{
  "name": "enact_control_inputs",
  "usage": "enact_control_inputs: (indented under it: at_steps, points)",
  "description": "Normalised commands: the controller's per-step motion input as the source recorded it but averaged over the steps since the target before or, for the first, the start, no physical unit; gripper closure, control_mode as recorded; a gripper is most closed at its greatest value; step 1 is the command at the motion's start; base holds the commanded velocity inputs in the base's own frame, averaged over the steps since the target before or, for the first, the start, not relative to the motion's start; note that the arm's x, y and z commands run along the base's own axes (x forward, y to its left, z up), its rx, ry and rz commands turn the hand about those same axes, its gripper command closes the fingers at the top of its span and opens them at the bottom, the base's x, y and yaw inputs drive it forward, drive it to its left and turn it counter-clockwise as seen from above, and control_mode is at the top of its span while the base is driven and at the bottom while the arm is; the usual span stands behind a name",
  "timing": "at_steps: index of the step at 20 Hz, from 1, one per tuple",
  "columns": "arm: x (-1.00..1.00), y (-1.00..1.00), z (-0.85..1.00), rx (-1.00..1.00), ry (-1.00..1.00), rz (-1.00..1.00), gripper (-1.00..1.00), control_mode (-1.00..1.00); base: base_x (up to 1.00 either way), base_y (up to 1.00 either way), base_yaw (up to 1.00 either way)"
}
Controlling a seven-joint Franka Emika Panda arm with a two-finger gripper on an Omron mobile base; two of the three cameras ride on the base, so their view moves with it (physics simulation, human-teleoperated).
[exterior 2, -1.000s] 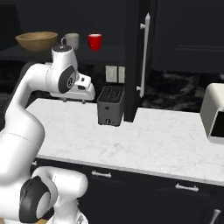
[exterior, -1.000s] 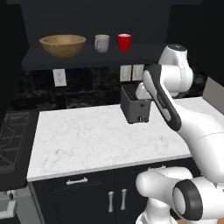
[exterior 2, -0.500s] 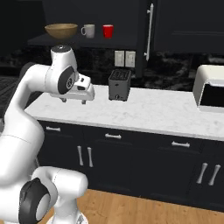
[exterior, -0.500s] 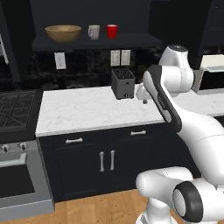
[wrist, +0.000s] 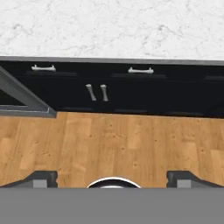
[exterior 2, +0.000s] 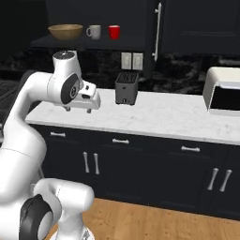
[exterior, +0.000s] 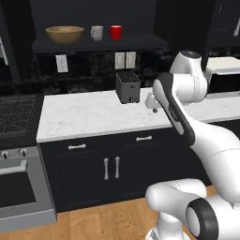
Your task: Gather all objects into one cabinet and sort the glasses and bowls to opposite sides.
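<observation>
1. Three of the task's things stand in a row on the cabinet (exterior: 101,44) shelf: the bowl (exterior: 65,33) at the 9 o'clock end, the grey mug (exterior: 96,32) in the middle, and the red mug (exterior: 116,32) at the 3 o'clock end, close beside the grey one
2. In the right base view the same row reads bowl (exterior 2: 65,31), grey mug (exterior 2: 93,31), red mug (exterior 2: 114,32), all upright on the shelf
3. The gripper (exterior 2: 78,109) hangs over the floor, short of the front edge of the counter (exterior 2: 154,117), pointing down, well below and apart from the shelf
4. In the hand view the fingertips (wrist: 43,178) sit far apart at the bottom corners, so the jaws are wide and hold nothing; past them lie the wood floor (wrist: 113,144), the drawer fronts and the counter edge
5. A toaster (exterior: 127,86) stands on the counter towards 12 o'clock from the gripper (exterior: 153,105), below the shelf and beside the wall sockets
6. A stove (exterior: 16,117) sits at the counter's 9 o'clock end, and a white microwave (exterior 2: 224,91) at its 3 o'clock end
</observation>
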Motion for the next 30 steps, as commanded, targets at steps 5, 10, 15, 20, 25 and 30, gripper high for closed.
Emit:
enact_control_inputs:
  at_steps: [5, 10, 15, 20, 25, 30]
  points:
    - [0.0, 0.0, 0.0, 0.0, 0.0, 0.0, -1.0, 1.0, 0.0, -0.1, -0.06]
    - [0.0, 0.0, 0.0, 0.0, 0.0, 0.0, -1.0, 1.0, -0.29, 0.35, 0.11]
    - [0.0, 0.0, 0.0, 0.0, 0.0, 0.0, -1.0, 1.0, -0.33, 0.65, 0.12]
    - [0.0, 0.0, 0.0, 0.0, 0.0, 0.0, -1.0, 1.0, -0.25, 0.88, 0.14]
    - [0.0, 0.0, 0.0, 0.0, 0.0, 0.0, -1.0, 1.0, -0.15, 0.92, 0.34]
    - [0.0, 0.0, 0.0, 0.0, 0.0, 0.0, -1.0, 1.0, -0.15, 0.68, 0.44]
